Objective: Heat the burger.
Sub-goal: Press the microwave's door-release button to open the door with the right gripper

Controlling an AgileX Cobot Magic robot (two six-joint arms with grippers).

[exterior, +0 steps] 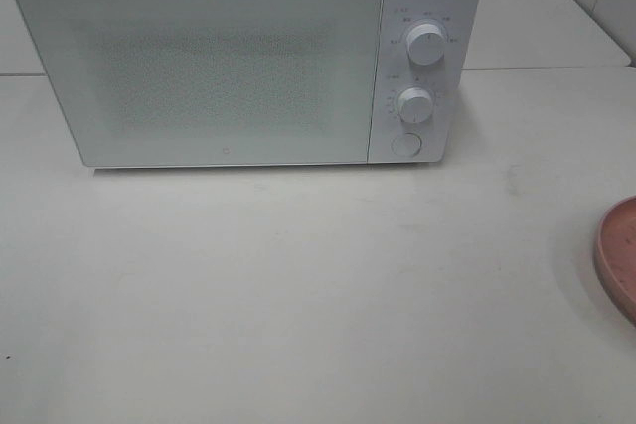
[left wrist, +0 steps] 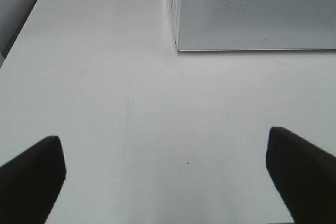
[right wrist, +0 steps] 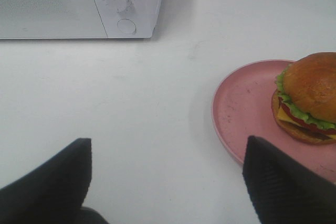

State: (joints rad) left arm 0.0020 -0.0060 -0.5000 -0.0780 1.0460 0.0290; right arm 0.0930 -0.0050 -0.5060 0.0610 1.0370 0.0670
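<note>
My left gripper [left wrist: 165,182] gapes wide over the desk [left wrist: 157,103], empty. My right gripper [right wrist: 168,182] is spread too, holding nothing, near the plate [right wrist: 244,103]. Only the right wrist view shows the burger [right wrist: 310,95], on that plate. The high view catches just the plate's rim at its right edge, with the microwave [exterior: 229,57] at upper left.

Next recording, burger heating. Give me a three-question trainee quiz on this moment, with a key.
1. True or false: the microwave door is shut.
2. The burger rests: A) on the pink plate, B) on the microwave's top, C) inside the microwave.
3. Fill in: the left gripper and right gripper both stand ____, holding nothing.
Key: 1 true; 2 A; 3 open.
</note>
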